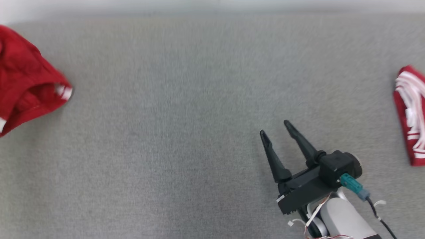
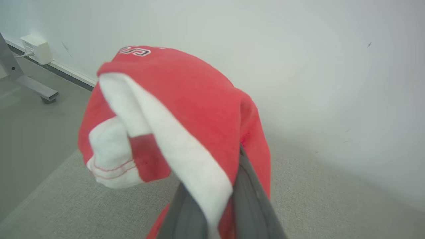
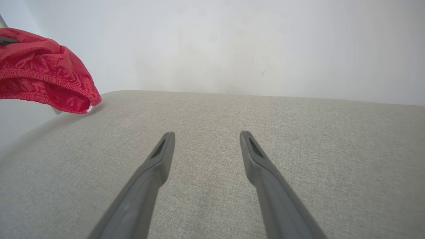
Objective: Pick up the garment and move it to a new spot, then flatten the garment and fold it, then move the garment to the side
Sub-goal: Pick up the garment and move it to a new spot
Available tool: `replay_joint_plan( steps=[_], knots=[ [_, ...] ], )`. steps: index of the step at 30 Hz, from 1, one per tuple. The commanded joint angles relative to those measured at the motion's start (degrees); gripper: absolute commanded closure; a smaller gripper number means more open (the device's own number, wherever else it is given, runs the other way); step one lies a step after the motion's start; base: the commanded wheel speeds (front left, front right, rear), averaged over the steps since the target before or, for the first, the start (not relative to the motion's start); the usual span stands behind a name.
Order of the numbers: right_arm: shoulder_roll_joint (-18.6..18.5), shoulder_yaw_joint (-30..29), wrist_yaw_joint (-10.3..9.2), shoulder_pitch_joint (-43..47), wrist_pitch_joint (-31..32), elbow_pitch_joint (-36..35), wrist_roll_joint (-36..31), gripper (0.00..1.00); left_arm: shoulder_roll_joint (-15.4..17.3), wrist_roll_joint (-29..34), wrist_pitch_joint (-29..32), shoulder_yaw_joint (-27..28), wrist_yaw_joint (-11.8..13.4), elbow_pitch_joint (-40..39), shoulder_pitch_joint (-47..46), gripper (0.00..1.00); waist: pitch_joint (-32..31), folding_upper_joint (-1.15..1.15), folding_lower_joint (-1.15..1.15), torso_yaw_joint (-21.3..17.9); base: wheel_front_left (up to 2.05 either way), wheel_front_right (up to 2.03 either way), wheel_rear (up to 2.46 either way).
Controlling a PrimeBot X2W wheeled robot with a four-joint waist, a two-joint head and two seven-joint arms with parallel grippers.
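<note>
The garment [image 1: 26, 79] is red with white trim and sits bunched at the left edge of the head view, over the grey table [image 1: 186, 132]. In the left wrist view my left gripper [image 2: 215, 196] is shut on the garment [image 2: 199, 99]. The cloth drapes over the two dark fingers [image 2: 251, 199] and hides their tips. My right gripper [image 1: 275, 127] is open and holds nothing, low over the table's right half. In the right wrist view its fingers [image 3: 159, 159] stand wide apart, and the garment [image 3: 43, 73] hangs far off at the upper left.
A second red cloth with white stripes [image 1: 410, 113] lies at the table's right edge. A pale wall runs behind the table. Beyond the table's left end are a floor, a metal frame leg on a caster [image 2: 33, 88] and a white wall box [image 2: 35, 48].
</note>
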Motion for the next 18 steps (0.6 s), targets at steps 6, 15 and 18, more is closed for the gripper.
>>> replay_joint_plan(
  steps=[6, 15, 18],
  knots=[
    [0.8, 0.9, -0.13, 1.8, -0.6, 2.4, 1.6, 0.0, -2.5, -0.4, 5.7, -4.2, -0.7, -12.9, 1.5, 1.0, -12.3, 0.0, 0.0, -5.7, 0.0, 0.0, 0.0],
    [-0.1, -0.2, -0.13, 4.3, -0.6, 1.3, 2.0, 0.0, -12.1, -2.9, 10.5, -12.5, -0.9, -26.9, 5.3, 1.0, -15.3, 0.0, 0.0, -12.3, 0.0, 0.0, 0.0],
    [-0.3, -0.4, -0.13, 4.6, -0.6, 0.9, 1.7, 0.0, -15.2, -3.0, 10.9, -15.8, -0.9, -28.9, 7.7, 1.0, -14.7, 0.0, 0.0, -15.0, 0.0, 0.0, 0.0]
  ],
)
